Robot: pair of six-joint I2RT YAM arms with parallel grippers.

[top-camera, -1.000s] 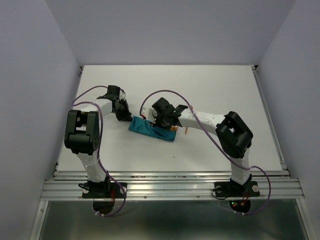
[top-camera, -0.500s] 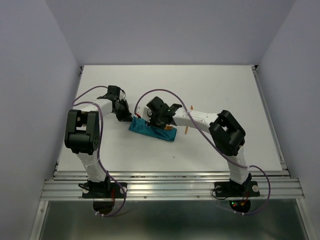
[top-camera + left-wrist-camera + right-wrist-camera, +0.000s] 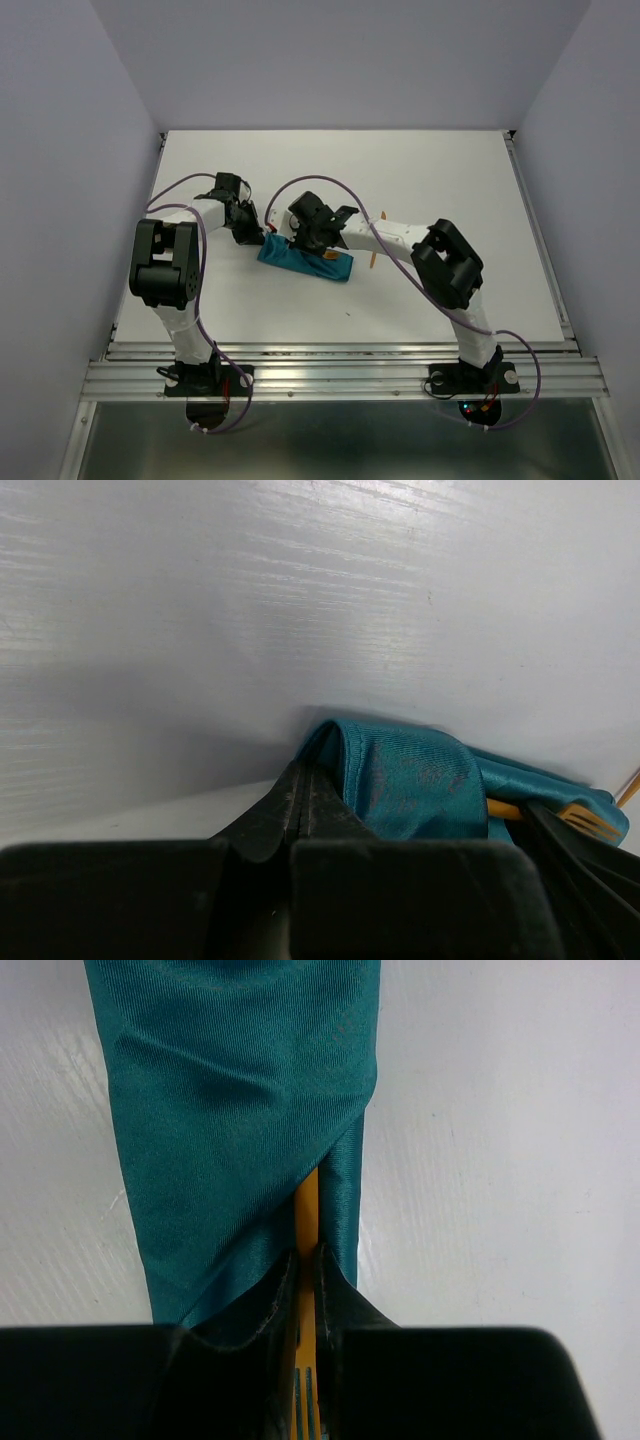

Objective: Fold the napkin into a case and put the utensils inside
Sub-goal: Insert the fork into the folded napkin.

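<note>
Feeding orange fork [image 3: 306, 1210] into case [image 3: 230, 1110], lower centre.
My right claw [image 3: 303, 1260] gripped it narrowly, steering it inside; my left claw [image 3: 300, 790], pinched shut on the end, anchored the case.

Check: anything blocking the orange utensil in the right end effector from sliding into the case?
Nothing visible. The utensil, pinched by the right end effector, already runs under the diagonal flap of the teal case; no fold blocks the opening.

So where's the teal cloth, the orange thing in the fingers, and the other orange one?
Teal cloth [image 3: 240, 1090]: right wrist view, its flat folded middle.
Orange utensil [image 3: 306, 1215]: right wrist view, shaft entering the fold.
Other orange utensil [image 3: 371, 262]: top view, its end beside the cloth.
</note>
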